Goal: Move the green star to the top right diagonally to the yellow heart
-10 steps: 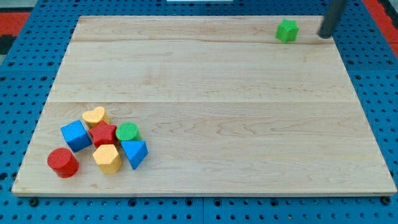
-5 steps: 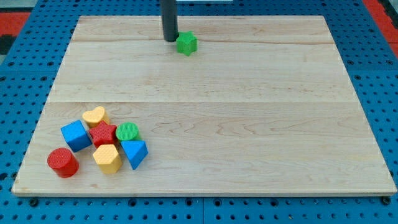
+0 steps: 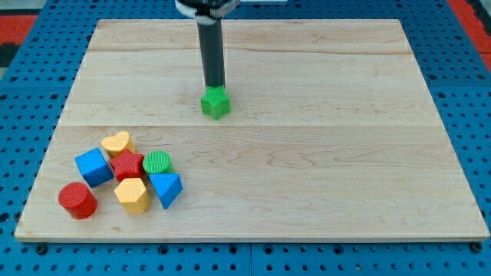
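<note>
The green star (image 3: pixel 215 103) lies on the wooden board (image 3: pixel 307 153), left of the middle. My tip (image 3: pixel 215 86) stands just above it in the view, touching or almost touching its upper edge. The yellow heart (image 3: pixel 116 142) sits at the view's lower left, at the top of a cluster of blocks. The green star is up and to the right of the heart, well apart from it.
The cluster at the lower left also holds a blue cube (image 3: pixel 93 166), a red star (image 3: pixel 127 164), a green cylinder (image 3: pixel 157 162), a yellow hexagonal block (image 3: pixel 133 195), a blue triangular block (image 3: pixel 166 188) and a red cylinder (image 3: pixel 77 200).
The green star has moved from the board's top right, leftwards along the top, then down toward the middle left. My tip went from its right to its left, and now stands above it.
</note>
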Robot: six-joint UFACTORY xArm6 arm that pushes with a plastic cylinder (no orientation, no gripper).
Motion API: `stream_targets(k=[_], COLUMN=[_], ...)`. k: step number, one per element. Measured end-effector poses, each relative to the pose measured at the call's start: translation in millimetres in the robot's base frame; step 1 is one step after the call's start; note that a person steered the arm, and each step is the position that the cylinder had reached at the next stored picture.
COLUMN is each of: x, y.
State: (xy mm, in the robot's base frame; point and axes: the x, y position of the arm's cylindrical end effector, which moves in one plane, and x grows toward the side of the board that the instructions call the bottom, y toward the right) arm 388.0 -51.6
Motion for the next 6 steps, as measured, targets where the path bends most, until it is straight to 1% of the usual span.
stream_targets(k=[1, 2, 3, 4, 5, 6], x=[12, 45, 60, 33, 9, 39], y=[30, 59, -13, -13, -29, -92])
